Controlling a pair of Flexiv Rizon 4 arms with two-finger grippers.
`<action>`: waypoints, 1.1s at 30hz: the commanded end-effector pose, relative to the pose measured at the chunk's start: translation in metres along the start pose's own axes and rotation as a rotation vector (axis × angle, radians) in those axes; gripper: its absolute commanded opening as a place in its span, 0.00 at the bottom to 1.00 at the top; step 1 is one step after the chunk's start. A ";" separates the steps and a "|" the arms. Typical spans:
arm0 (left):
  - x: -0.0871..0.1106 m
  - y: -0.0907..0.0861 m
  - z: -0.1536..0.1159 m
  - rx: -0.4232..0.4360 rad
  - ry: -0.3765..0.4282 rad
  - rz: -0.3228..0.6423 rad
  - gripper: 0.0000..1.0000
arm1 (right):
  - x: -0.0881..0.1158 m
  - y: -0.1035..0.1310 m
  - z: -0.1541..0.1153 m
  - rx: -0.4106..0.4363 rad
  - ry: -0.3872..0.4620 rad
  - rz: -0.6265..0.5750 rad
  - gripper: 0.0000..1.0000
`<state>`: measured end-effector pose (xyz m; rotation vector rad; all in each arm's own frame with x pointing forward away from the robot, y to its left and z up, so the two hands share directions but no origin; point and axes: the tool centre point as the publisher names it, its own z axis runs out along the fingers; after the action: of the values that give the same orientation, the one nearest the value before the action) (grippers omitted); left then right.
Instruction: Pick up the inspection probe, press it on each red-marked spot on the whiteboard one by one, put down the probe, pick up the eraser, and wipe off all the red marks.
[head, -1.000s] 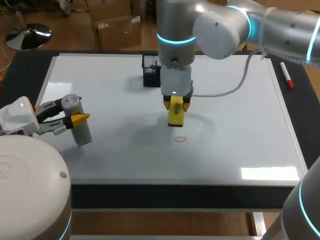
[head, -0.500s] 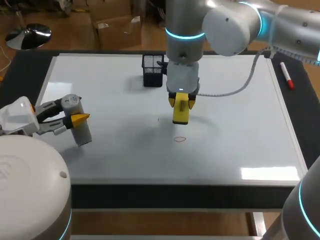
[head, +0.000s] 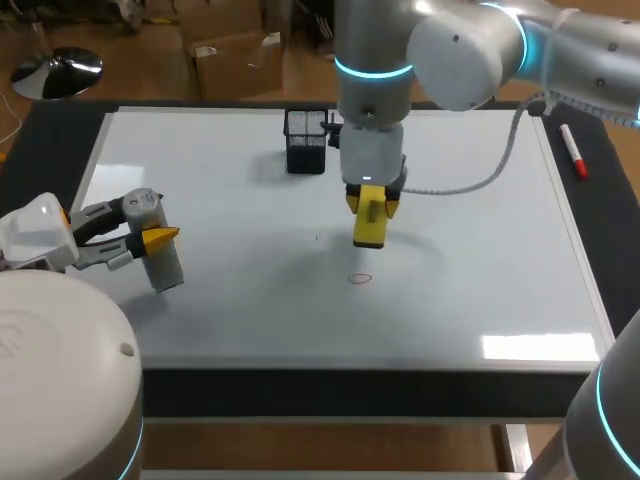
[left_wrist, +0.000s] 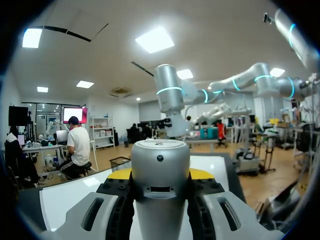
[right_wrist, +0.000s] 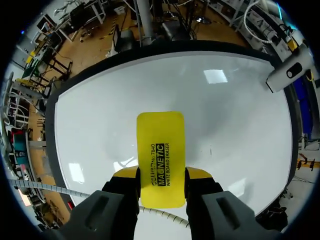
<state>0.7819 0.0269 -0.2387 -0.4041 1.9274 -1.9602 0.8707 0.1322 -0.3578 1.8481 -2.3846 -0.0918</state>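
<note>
right gripper (right_wrist: 161, 176) clamps the yellow eraser (right_wrist: 160, 147) between both fingers, its end sticking out ahead, near the red mark (head: 360, 279). left gripper (head: 150, 236) grips the probe (head: 166, 266) between its fingers.

My right gripper (head: 372, 205) hangs at the middle, pointing down, clamped on the eraser (head: 370, 232) — left gripper (head: 150, 238) level at my left, gripping the probe (head: 166, 268).

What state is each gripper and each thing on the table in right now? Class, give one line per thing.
left gripper: shut on the inspection probe.
inspection probe: upright, gripped.
right gripper: shut on the eraser.
eraser: gripped, not over the red mark.
red mark: unwiped.
pen holder: upright.
red marker: lying flat beside the whiteboard.
</note>
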 end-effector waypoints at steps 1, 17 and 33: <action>0.000 -0.001 0.000 0.001 0.000 0.001 0.00 | 0.034 -0.017 -0.009 -0.006 -0.003 0.050 0.00; 0.000 -0.001 0.000 0.001 0.000 0.001 0.00 | 0.161 -0.062 -0.008 -0.026 -0.070 0.381 0.00; 0.000 -0.001 0.000 0.001 0.000 0.001 0.00 | 0.218 -0.056 0.000 -0.034 -0.111 0.524 0.00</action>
<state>0.7819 0.0269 -0.2388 -0.4040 1.9273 -1.9603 0.8788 -0.0845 -0.3532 1.1564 -2.7823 -0.1517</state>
